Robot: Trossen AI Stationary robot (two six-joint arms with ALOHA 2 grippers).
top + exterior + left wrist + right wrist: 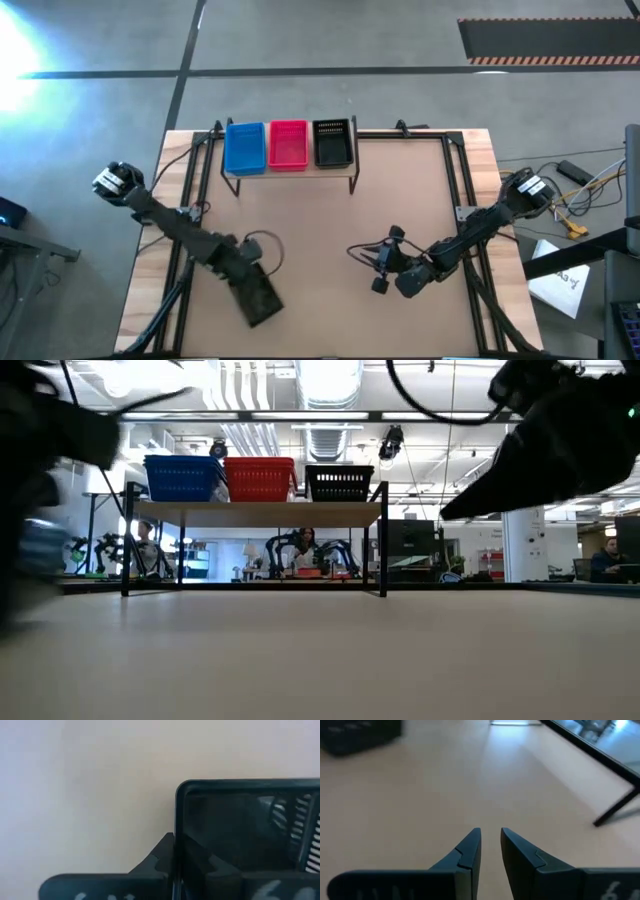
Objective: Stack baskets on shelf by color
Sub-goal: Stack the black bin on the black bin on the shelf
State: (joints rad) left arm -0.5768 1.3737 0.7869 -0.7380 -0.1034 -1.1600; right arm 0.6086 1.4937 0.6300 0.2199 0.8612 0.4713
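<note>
Nearest you, the left claw (258,298) grips a black basket (262,301) by its rim at the counter's (300,250) front left; its fingers (165,852) straddle the basket wall, one inside and one outside. The basket's long axis runs slantwise, not square to the shelf (290,172). The right claw (380,270) hovers at front right, fingers only a narrow gap apart, holding nothing. Far back, the shelf carries blue (245,147), red (288,145) and black baskets (334,143) side by side. Your held basket belongs on the black basket on the shelf, back and to the right of the left claw.
</note>
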